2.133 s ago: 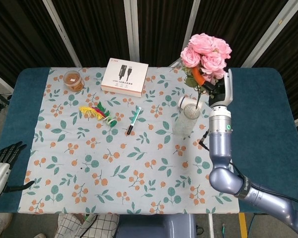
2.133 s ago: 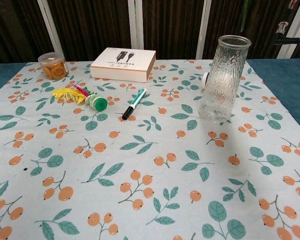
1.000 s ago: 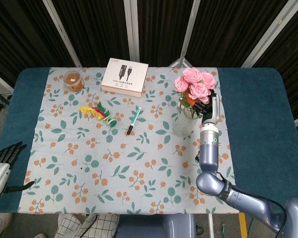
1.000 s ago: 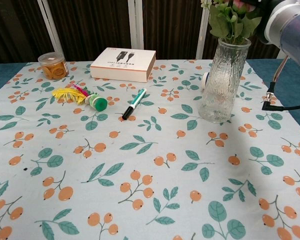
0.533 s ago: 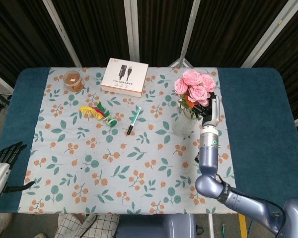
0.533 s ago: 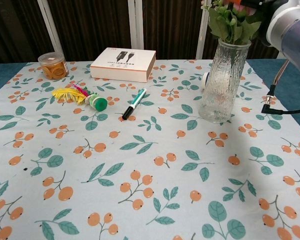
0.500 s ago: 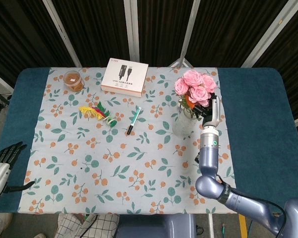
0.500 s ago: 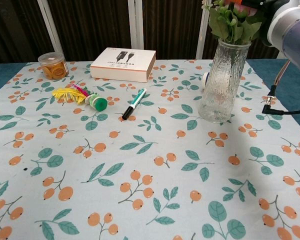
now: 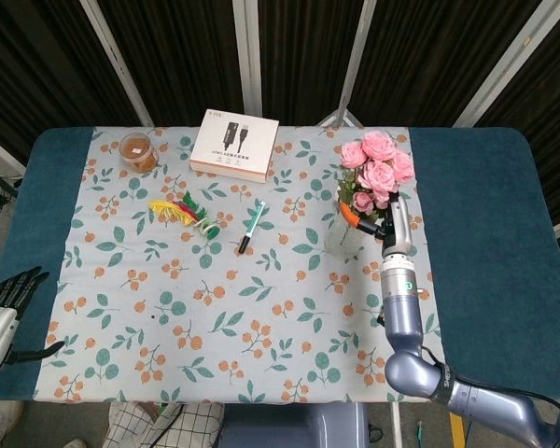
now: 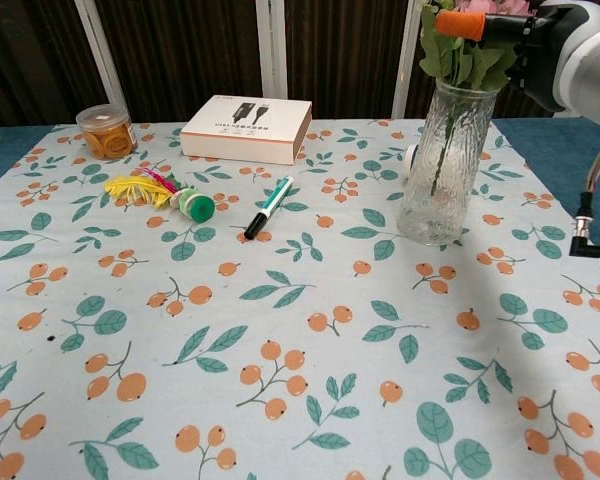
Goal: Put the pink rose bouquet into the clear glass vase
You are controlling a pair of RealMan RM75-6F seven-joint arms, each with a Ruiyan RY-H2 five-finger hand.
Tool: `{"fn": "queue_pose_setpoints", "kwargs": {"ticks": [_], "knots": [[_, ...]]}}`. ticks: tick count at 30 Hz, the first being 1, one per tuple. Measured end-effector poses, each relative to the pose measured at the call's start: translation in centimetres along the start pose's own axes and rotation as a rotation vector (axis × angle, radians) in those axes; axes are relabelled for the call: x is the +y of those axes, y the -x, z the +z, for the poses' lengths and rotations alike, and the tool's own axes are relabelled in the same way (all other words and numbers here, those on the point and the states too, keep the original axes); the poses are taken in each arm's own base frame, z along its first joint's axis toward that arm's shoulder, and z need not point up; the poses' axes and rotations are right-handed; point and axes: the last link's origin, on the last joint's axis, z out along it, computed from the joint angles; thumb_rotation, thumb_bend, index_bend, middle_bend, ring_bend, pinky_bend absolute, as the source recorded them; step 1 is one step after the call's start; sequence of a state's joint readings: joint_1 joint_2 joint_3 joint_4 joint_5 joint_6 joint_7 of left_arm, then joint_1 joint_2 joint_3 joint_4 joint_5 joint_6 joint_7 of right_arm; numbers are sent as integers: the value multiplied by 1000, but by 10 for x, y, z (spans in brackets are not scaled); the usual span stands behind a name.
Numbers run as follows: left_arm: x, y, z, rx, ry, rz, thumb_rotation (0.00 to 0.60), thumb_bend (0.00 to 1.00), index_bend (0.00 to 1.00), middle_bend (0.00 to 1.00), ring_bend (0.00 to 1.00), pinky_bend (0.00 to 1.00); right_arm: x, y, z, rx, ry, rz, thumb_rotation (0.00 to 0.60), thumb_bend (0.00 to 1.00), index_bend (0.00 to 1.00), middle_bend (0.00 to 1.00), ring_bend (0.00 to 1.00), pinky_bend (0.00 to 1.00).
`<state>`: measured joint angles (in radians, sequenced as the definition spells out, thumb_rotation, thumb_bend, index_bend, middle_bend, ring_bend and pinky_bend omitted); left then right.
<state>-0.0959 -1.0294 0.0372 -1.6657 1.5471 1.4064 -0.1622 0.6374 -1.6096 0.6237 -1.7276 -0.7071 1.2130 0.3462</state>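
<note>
The pink rose bouquet point(image 9: 377, 166) stands with its stems down inside the clear glass vase point(image 9: 341, 238) at the table's right side. In the chest view one thin stem runs down through the vase point(image 10: 442, 170), with the green leaves point(image 10: 465, 58) above the rim. My right hand point(image 9: 387, 222) reaches in from the right at rim height and holds the bouquet just above the vase mouth, as the chest view shows point(image 10: 545, 40). My left hand point(image 9: 2, 313) hangs off the table's near left edge, fingers apart and holding nothing.
A white cable box point(image 9: 234, 144) and a jar of orange snacks point(image 9: 136, 149) lie at the back. A marker point(image 9: 251, 226) and a yellow-green toy point(image 9: 182, 212) sit mid-table. A small white object point(image 10: 411, 158) stands behind the vase. A black cable point(image 10: 580, 235) dangles from my right arm.
The bouquet came down from above into the vase. In the last half second the blooms tipped right and my right hand drew back toward me.
</note>
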Motion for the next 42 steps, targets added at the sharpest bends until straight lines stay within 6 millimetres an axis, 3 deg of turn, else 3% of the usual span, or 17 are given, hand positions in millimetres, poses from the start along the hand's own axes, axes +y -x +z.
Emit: {"fn": "queue_pose_setpoints", "kwargs": {"ticks": [13, 25, 34, 42], "knots": [[1, 1, -1, -5, 5, 0, 600, 0, 0, 0, 0, 0, 6, -41, -41, -34, -22, -182, 600, 265, 0, 0, 0, 0], [2, 1, -1, -3, 3, 3, 600, 0, 0, 0, 0, 0, 21, -74, -70, -79, -47, -513, 600, 265, 0, 0, 0, 0], [1, 0, 0, 8, 10, 22, 600, 0, 0, 0, 0, 0, 44, -144, -109, -18, -62, -979, 600, 266, 0, 0, 0, 0], [0, 1, -1, 35, 13, 63, 600, 0, 0, 0, 0, 0, 54, -200, -171, 23, -85, -1362, 600, 266, 0, 0, 0, 0]]}}
